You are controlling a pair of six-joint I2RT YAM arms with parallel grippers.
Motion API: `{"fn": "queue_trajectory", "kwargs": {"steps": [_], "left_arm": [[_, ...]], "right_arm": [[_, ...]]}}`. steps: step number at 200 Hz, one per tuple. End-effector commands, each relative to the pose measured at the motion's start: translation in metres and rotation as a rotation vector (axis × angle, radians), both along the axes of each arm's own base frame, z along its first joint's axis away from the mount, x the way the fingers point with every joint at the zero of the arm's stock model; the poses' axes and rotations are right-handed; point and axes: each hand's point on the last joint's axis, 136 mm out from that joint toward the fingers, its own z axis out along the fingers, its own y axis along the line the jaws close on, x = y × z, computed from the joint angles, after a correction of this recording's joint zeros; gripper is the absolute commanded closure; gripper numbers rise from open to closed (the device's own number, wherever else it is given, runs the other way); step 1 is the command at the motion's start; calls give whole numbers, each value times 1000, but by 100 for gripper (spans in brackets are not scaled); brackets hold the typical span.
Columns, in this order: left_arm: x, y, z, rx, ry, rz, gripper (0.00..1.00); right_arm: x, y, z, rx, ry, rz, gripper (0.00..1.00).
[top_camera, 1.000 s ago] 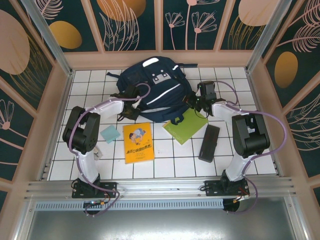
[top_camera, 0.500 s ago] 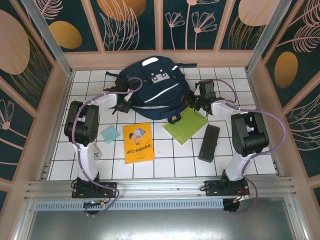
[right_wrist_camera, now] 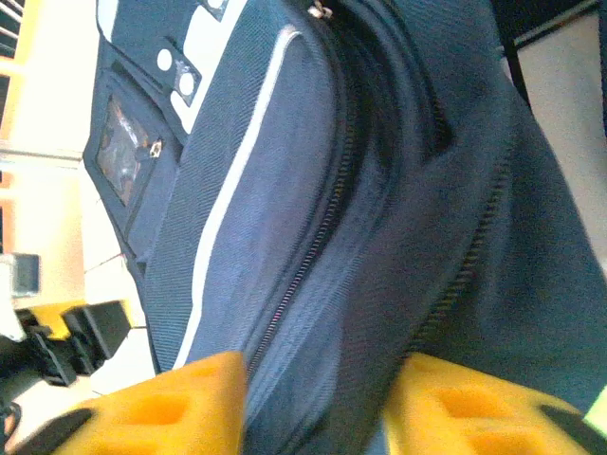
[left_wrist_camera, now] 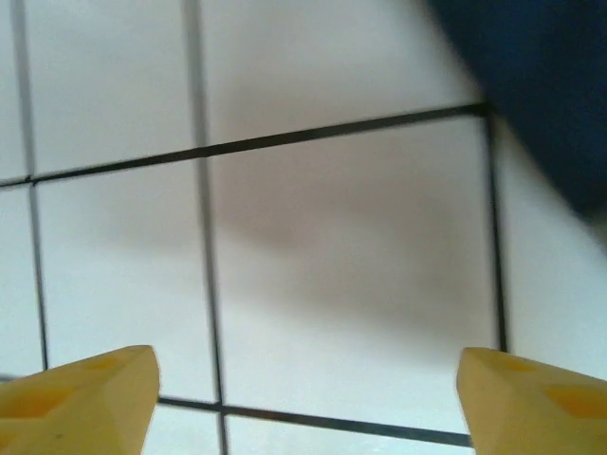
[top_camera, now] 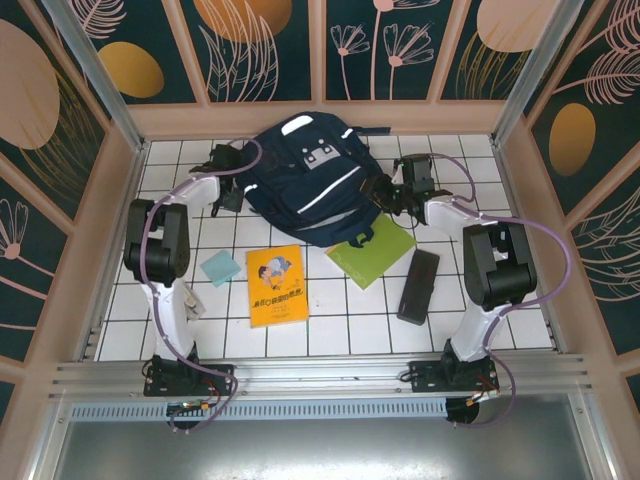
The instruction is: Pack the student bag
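At the far middle of the tiled table lies the bag, navy with white stripes, grey-white patches on its front pocket and dark zips. Just beside its left edge, the left gripper hangs over bare tile, jaws wide and empty. The right gripper has its jaws partway apart with the bag's side fabric between them; I cannot tell whether they pinch it.

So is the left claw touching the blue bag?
Apart. The left wrist view shows the left gripper open over bare tiles, the student bag up beyond its fingertips.
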Motion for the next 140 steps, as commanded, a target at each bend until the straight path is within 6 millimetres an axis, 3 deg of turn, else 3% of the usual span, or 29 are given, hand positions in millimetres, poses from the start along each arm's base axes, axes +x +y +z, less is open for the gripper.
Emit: {"fn": "queue_trajectory", "kwargs": {"steps": [1,20,45,75,100,110,140], "left_arm": [[-22,-5,35,-83,-33,88,3],[-40,-14,51,-190,-66,121,1],[-70,-37,65,-376,-87,116,1],[-117,-55,62,-535,-44,129,1],[-154,-72,57,-658,9,145,2],[-175,-78,44,-696,65,159,1],[-209,-100,35,-812,117,156,6]], "right_arm": [[9,6,49,40,-112,-1,43],[-8,13,52,7,-95,34,34],[-39,24,54,-56,-74,82,32],[-80,38,52,-125,-62,131,32],[-116,69,42,-115,-39,236,34],[-134,87,33,-124,-23,289,35],[-168,129,8,-119,15,377,38]]}}
